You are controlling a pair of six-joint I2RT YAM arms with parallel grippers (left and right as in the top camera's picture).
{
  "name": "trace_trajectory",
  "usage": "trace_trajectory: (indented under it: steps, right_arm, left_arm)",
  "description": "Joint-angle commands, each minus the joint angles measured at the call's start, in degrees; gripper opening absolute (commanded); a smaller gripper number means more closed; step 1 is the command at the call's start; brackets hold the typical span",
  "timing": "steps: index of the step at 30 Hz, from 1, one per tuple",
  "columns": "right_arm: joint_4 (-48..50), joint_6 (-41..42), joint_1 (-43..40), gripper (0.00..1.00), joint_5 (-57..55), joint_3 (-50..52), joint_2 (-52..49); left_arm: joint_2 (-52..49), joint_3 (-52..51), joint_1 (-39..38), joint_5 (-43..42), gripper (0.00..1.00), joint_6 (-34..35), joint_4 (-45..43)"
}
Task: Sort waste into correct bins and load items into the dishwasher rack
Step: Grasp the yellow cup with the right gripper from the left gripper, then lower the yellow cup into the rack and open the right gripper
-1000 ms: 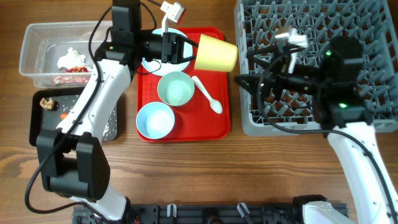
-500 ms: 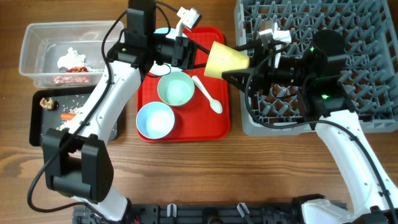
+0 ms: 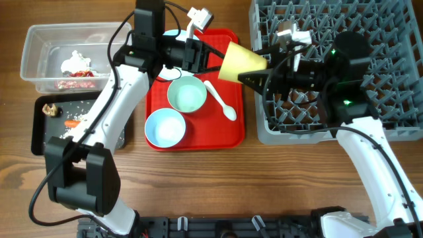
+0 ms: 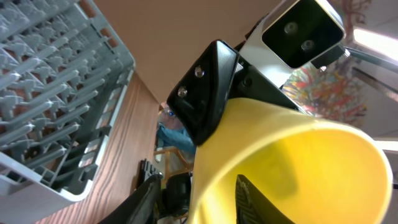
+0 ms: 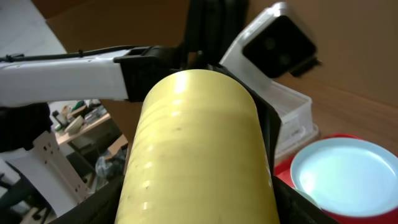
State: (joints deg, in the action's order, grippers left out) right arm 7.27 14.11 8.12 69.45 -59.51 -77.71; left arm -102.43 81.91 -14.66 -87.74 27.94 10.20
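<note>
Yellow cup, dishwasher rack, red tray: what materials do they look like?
Yellow cup: likely plastic, satin; faint ridges, soft sheen. Dishwasher rack: grey moulded plastic, matte, thin grid pegs. Red tray: probably plastic, flat uniform colour, raised rim.

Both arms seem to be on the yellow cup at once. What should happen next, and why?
Probably the right arm should carry the cup to the rack. The left fingers stand open around its rim, one inside, and the right fingers grip its base. The rack sits on the right arm's side, so the cup must change hands.
</note>
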Motion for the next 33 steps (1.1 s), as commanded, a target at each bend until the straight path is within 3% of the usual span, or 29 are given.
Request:
trace_trajectory:
  steps: [1, 6, 11, 14, 17, 21, 26, 28, 33]
  right_arm:
    - [-2.4, 1.1, -4.1, 0.58, 1.4, -0.9, 0.1]
    - [-11.7, -2.3, -10.2, 0.59, -1.7, -0.9, 0.9]
    - [-29.2, -9.1, -12.3, 0.59, -20.0, -1.2, 3.5]
    - [-44.2, -11.5, -12.3, 0.6, -37.2, -4.4, 6.4]
    - [-53.4, -12.0, -12.2, 0.59, -46.5, -8.6, 7.3]
    - [-60.3, -9.4, -10.6, 0.59, -55.4, -12.2, 7.0]
    - [-65.9, -4.8, -8.1, 0.58, -63.9, -12.2, 4.0]
    - [-68.0, -5.1, -7.5, 0.59, -64.1, -12.2, 1.8]
    - [-70.4, -5.1, -7.2, 0.59, -64.8, -12.2, -4.0]
  left_arm:
    - [1.2, 0.6, 2.5, 4.7, 0.41, -0.7, -0.2]
    - [1.2, 0.5, 5.0, 16.6, 0.45, -2.2, 1.4]
    - [1.2, 0.5, 5.4, 36.4, 0.56, -2.2, 7.0]
    - [1.2, 0.5, 5.4, 49.3, 0.58, -2.2, 12.7]
    - [1.2, 0.5, 5.4, 54.8, 0.62, -2.2, 15.9]
    - [1.2, 0.5, 5.7, 64.4, 0.75, -2.2, 18.8]
    - [1.2, 0.5, 7.4, 69.4, 0.82, -2.3, 19.0]
    - [1.2, 0.6, 8.3, 69.4, 0.89, -2.3, 18.7]
    - [1.2, 0.6, 11.0, 69.4, 0.93, -4.1, 18.6]
